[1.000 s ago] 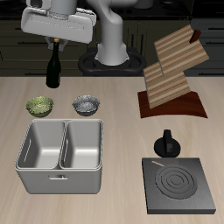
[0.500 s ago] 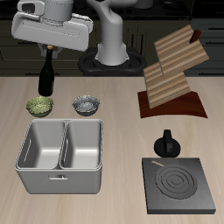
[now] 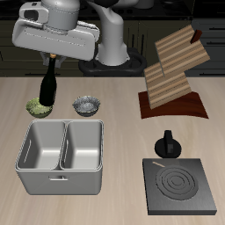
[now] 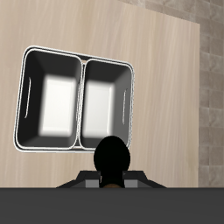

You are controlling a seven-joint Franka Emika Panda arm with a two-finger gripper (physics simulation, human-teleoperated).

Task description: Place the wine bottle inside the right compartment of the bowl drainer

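Note:
The wine bottle (image 3: 50, 88) is dark and slim and hangs upright above the table, over a small green bowl (image 3: 39, 106). My gripper (image 3: 54, 56) is shut on its narrow neck from above. In the wrist view the wine bottle (image 4: 114, 159) shows as a dark round top right under the gripper. The bowl drainer (image 3: 58, 180) is a grey two-well basin standing nearer the table's front edge than the bottle. Its right compartment (image 3: 83, 146) is empty, and so is the other well. Both wells show in the wrist view, with the right compartment (image 4: 51, 101) the farther one from the bottle.
A small grey bowl (image 3: 86, 105) sits beside the green one, just behind the drainer. A slatted wooden rack (image 3: 173, 75) stands at the back. A black knobbed object (image 3: 167, 145) and a flat black stove plate (image 3: 180, 187) lie toward the front.
The gripper has carried the wine bottle forward from the back of the table, toward the drainer. The bottle now hangs over the green bowl.

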